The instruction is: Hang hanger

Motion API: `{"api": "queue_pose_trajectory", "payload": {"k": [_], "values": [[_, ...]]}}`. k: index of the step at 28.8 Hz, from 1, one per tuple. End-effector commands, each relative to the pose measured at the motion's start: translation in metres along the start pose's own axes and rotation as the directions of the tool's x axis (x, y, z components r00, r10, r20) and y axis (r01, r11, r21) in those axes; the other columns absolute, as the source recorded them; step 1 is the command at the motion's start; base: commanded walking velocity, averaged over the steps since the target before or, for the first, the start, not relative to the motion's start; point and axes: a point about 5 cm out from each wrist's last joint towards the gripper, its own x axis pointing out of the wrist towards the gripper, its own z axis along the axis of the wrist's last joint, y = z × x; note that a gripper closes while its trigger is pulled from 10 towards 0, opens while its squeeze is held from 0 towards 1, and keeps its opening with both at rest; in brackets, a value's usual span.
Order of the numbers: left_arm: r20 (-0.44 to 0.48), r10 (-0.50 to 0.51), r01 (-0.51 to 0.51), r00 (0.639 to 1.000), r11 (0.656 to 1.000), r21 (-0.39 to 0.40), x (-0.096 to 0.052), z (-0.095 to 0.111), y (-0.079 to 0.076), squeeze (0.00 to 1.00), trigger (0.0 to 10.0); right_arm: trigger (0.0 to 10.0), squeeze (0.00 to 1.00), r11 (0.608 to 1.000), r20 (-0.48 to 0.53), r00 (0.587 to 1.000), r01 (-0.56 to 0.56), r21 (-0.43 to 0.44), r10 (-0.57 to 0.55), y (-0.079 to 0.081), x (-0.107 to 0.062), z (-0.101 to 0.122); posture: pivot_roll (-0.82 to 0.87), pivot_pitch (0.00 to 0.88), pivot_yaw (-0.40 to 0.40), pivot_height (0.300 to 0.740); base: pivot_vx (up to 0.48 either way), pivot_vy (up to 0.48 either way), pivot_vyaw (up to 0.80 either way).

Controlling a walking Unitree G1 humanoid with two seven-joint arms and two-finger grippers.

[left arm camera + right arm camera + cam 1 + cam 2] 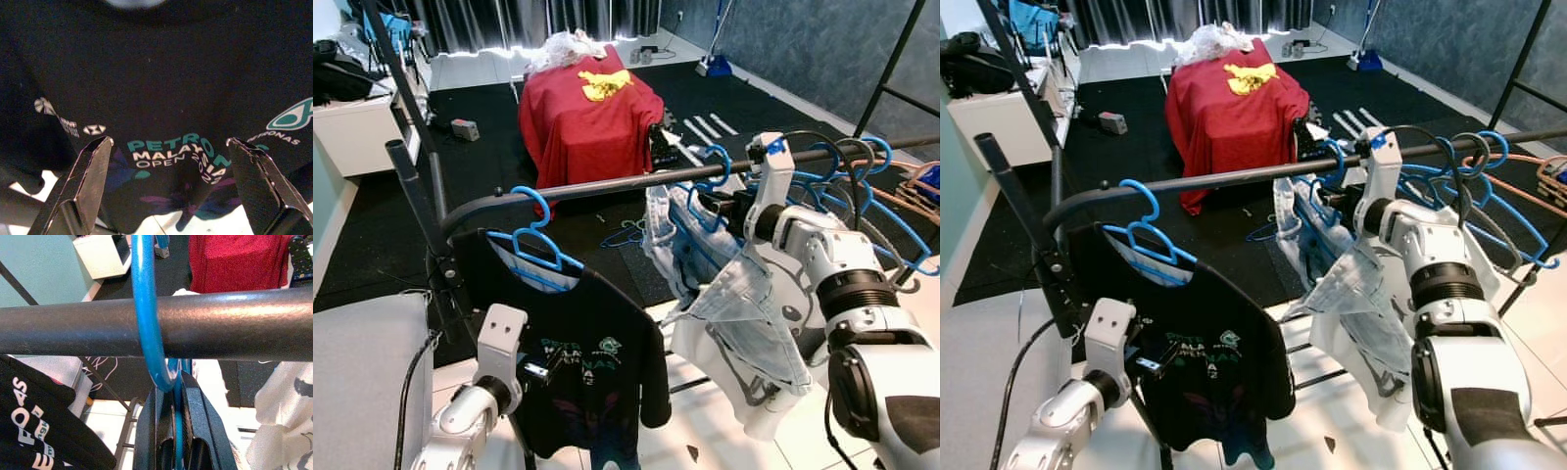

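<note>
A dark rail (607, 183) runs across in front of me. A blue hanger (145, 308) has its hook over the rail (234, 328), and pale denim hangs from it. My right gripper (172, 387) is shut on this hanger's neck just under the rail, with the wrist (769, 176) level with the rail. Further left, a second blue hanger (538, 230) holds a black printed T-shirt (597, 372). My left gripper (168, 142) stands open just in front of the shirt's print, touching nothing.
Several empty blue hangers (862, 186) crowd the rail's right end. A red-covered box (587, 117) stands on the black mat beyond the rail, and a blue hanger (625, 233) lies on the floor. The rack's post (411, 186) and a grey surface (362, 382) are at my left.
</note>
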Motion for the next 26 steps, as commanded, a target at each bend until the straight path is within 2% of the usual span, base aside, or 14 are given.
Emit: {"api": "queue_pose_trajectory", "payload": {"k": [1,9,10,12,13,14,26], "values": [[-0.020,-0.001,0.001,1.000,1.000,0.007,-0.0041,-0.0019,0.0034,0.00,10.0,10.0,0.00,0.999,0.045,0.999,-0.018,-0.035,0.019,0.0061,0.0047,0.0155,0.04,0.081,-0.004,0.740,0.000,0.000,0.00],[-0.028,-0.003,0.004,1.000,1.000,0.012,-0.0053,-0.0014,0.0047,0.00,10.0,10.0,0.00,0.999,0.053,0.999,-0.004,-0.032,0.005,0.0055,0.0074,0.0181,0.05,0.079,-0.002,0.740,0.000,0.000,0.00],[-0.029,-0.005,0.005,1.000,1.000,0.013,-0.0054,-0.0011,0.0048,0.00,10.0,10.0,0.09,1.000,0.053,0.999,-0.003,-0.031,0.005,0.0052,0.0075,0.0180,0.04,0.079,-0.002,0.740,0.000,0.000,0.00],[-0.029,-0.005,0.005,1.000,1.000,0.013,-0.0054,-0.0011,0.0048,0.00,10.0,10.0,0.09,1.000,0.053,0.999,-0.003,-0.031,0.005,0.0052,0.0075,0.0180,0.04,0.079,-0.002,0.740,0.000,0.000,0.00],[-0.031,-0.007,0.007,1.000,1.000,0.013,-0.0052,-0.0008,0.0047,0.00,10.0,10.0,0.32,1.000,0.052,0.999,-0.002,-0.031,0.004,0.0048,0.0076,0.0177,0.04,0.078,-0.001,0.740,0.000,0.000,0.00],[-0.031,-0.008,0.009,0.999,1.000,0.013,-0.0047,-0.0005,0.0043,0.00,10.0,10.0,1.00,0.999,0.051,0.999,0.002,-0.034,0.000,0.0041,0.0074,0.0173,0.04,0.075,-0.001,0.740,0.000,0.000,0.00],[-0.033,-0.010,0.011,0.999,1.000,0.014,-0.0027,0.0009,0.0031,0.00,10.0,10.0,1.00,0.996,0.041,0.999,0.027,-0.084,-0.024,0.0011,0.0078,0.0143,0.04,0.062,-0.003,0.740,0.000,0.000,0.00]]}}
